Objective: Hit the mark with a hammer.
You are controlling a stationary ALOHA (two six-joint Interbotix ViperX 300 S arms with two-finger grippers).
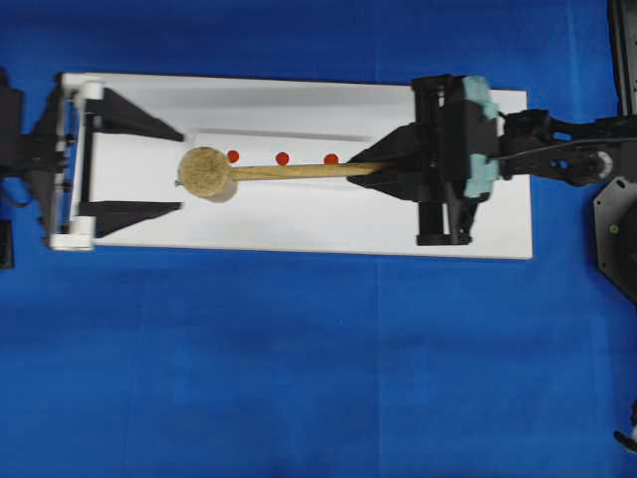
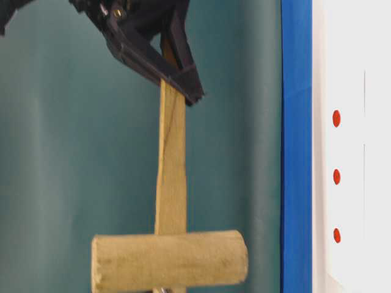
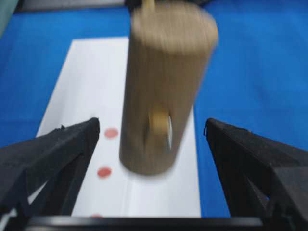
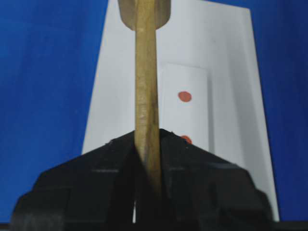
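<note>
The hammer (image 1: 207, 174), a light-brown wooden mallet, hangs in the air above the white board (image 1: 299, 234). My right gripper (image 1: 383, 167) is shut on the far end of its handle (image 4: 146, 86). In the table-level view the thick head (image 2: 170, 259) stands well off the board. Three red marks (image 1: 283, 158) sit in a row on a white strip, just beside the handle's line. My left gripper (image 1: 181, 170) is open at the board's left end. The blurred head (image 3: 163, 96) sits just beyond its fingertips (image 3: 72, 144), touching neither.
The white board lies on a blue cloth (image 1: 299, 368) that covers the whole table. A dark piece of the right arm's mount (image 1: 615, 234) stands at the far right edge.
</note>
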